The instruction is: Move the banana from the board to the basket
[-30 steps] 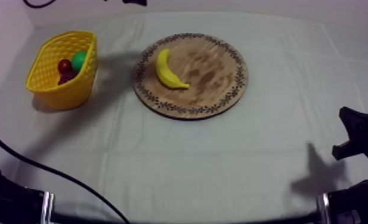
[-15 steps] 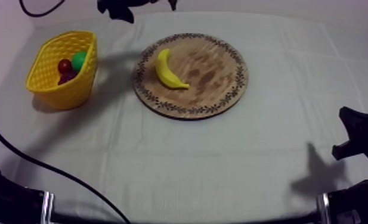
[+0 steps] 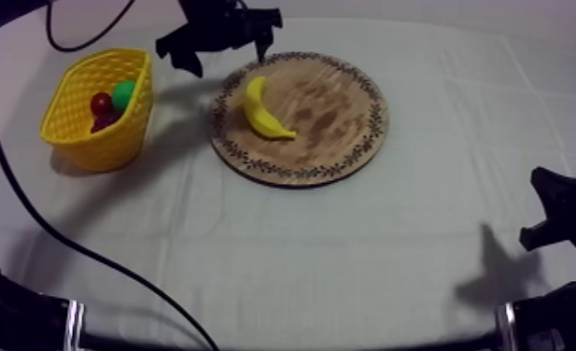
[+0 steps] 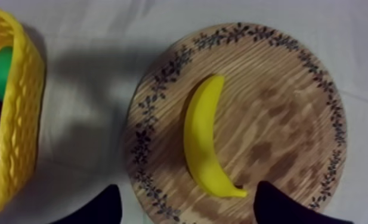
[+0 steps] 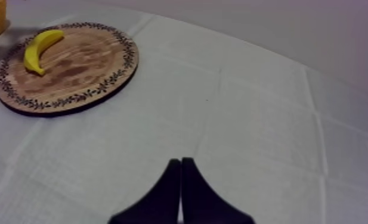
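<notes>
- Right gripper (image 5: 181, 162): fingers pressed together, idle at table's near right edge
- Banana (image 3: 265, 110) lies on wooden board (image 3: 343, 117), left half, twd table's far edge; yellow basket (image 3: 100, 140) near far left corner
- Left gripper (image 3: 229, 58): fingers spread, nothing btwn, above board's far left rim, just beyond banana
- Risk: curved smooth banana may slip if pinched off-centre; low carry could clip basket rim

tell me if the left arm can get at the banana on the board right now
Probably yes. The left gripper hangs open above the wooden board, its fingers spread just beyond the banana, which lies bare with nothing on or against it.
</notes>
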Robot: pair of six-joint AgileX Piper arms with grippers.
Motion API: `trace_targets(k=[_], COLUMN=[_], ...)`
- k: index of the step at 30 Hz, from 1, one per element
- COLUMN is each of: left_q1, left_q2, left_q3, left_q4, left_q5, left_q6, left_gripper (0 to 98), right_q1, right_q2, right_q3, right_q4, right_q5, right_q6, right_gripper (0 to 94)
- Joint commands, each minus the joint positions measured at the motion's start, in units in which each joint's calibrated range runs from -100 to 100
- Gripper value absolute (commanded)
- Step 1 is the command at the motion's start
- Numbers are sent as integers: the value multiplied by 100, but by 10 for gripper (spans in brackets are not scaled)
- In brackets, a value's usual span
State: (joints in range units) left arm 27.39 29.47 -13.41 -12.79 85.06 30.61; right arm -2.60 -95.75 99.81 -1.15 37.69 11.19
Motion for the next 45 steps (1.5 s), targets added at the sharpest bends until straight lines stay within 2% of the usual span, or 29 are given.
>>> trace_targets(k=[1, 12, 35, 39, 45], left_q1=[1, 20, -129, -129, -141], left_q2=[171, 1110, 2401, 2430, 2441], left_q3=[2, -326, -1290, -1332, -1352], left_q4=[51, 180, 127, 123, 107], left_q5=[-41, -225, -750, -852, -1037], left_q6=[-6, 33, -56, -46, -102], left_gripper=[807, 792, 736, 689, 515], right_q1=[0, 0, 0, 0, 0], right_q2=[0, 0, 0, 0, 0], right_q3=[-3, -3, -3, -3, -3], right_q4=[0, 0, 0, 0, 0], right_q5=[-3, -3, -3, -3, -3], right_q6=[2, 2, 2, 2, 2], right_gripper=[3, 3, 3, 3, 3])
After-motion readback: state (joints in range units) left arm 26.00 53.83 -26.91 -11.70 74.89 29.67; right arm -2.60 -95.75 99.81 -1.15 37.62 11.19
